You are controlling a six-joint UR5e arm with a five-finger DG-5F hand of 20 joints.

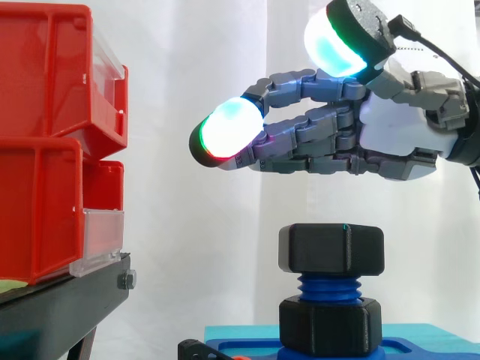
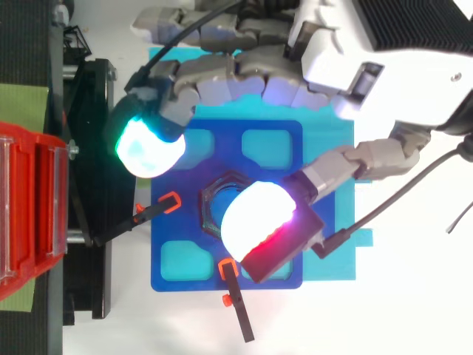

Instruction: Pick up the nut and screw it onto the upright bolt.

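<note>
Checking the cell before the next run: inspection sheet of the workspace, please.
Surface: blue plate lying on a cyan base.
Job's things: black nut sits atop the upright blue bolt, thread showing beneath it; a lower black nut sits at the bolt's foot.
Clutter: two black, orange-tipped clamps at the plate's edges.
Grippers: robot hand open, fingers straight, above the nut and apart from it, holding nothing.
Cables: black ones at the robot hand.
Surroundings: red bins stacked on a black stand; white curtain behind.
</note>
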